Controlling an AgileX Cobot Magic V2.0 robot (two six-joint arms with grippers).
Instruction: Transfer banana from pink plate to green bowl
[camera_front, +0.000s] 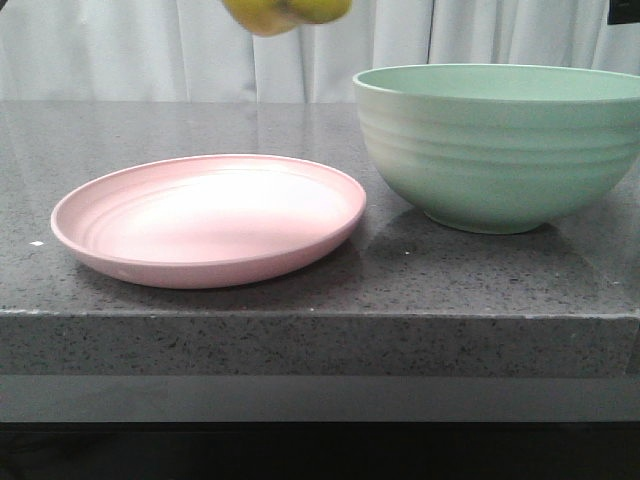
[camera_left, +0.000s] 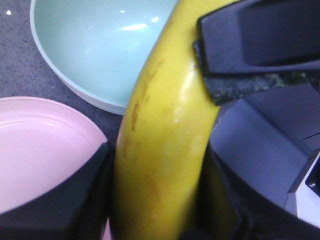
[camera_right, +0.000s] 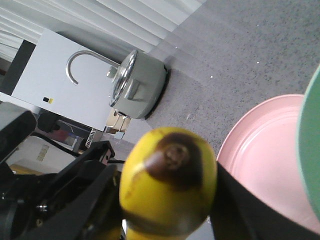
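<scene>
The banana (camera_front: 285, 12) hangs high above the table, showing only at the top edge of the front view, above the right part of the plate. My left gripper (camera_left: 157, 200) is shut on the banana's yellow body (camera_left: 160, 130). My right gripper (camera_right: 167, 200) is shut on the banana near its dark tip (camera_right: 172, 155); one of its fingers (camera_left: 255, 45) shows pressed to the banana in the left wrist view. The pink plate (camera_front: 90, 215) lies bare at the left. The green bowl (camera_front: 500, 150) stands at the right, its inside (camera_left: 100, 45) holding nothing.
A steel pot with a lid (camera_right: 137, 82) stands on the grey stone table beside a white box (camera_right: 60, 65). A white curtain (camera_front: 150, 50) hangs behind. The table's front edge (camera_front: 320, 315) runs close below plate and bowl.
</scene>
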